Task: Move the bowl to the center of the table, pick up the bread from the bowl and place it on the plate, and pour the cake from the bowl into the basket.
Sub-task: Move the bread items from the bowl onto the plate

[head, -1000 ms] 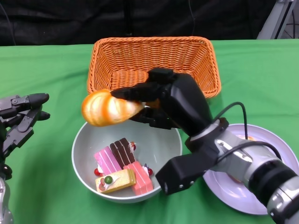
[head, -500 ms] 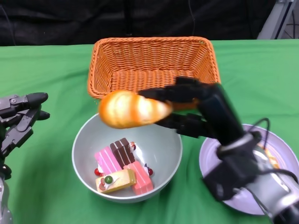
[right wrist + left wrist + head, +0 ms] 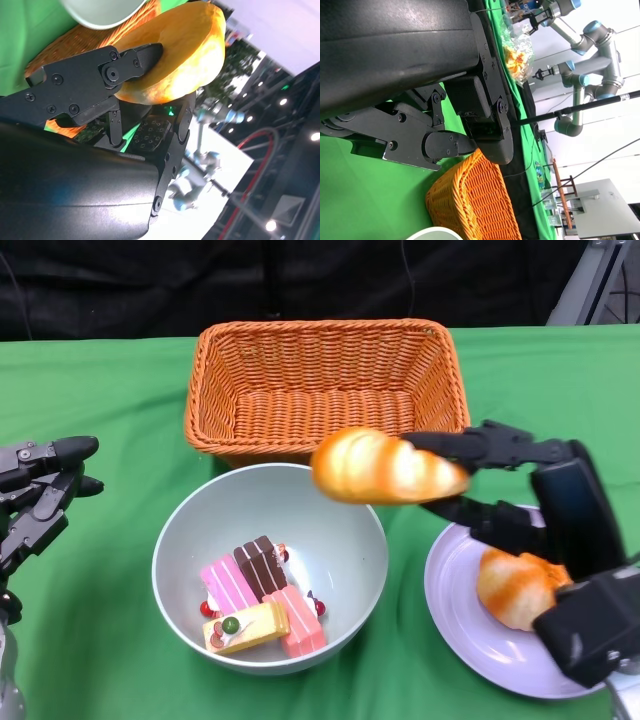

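My right hand (image 3: 520, 490) pinches a golden bread roll (image 3: 385, 467) in the air, above the gap between the grey bowl (image 3: 180, 550) and the lilac plate (image 3: 450, 610). The right wrist view shows the roll (image 3: 175, 60) clamped between black fingers (image 3: 90, 80). Another bread piece (image 3: 515, 585) lies on the plate, partly behind my hand. Several cake slices (image 3: 255, 600) lie in the bowl. The orange wicker basket (image 3: 325, 380) stands empty behind the bowl. My left hand (image 3: 40, 490) hovers at the left edge, fingers apart, holding nothing.
Green cloth (image 3: 90, 640) covers the table. The basket (image 3: 470, 205) shows beside my left hand's fingers (image 3: 420, 140) in the left wrist view. Other robot arms (image 3: 580, 40) stand in the room beyond the table.
My right hand has carried the bread roll rightward, from above the bowl's far left rim to above the plate's left edge. The left hand has stayed put.
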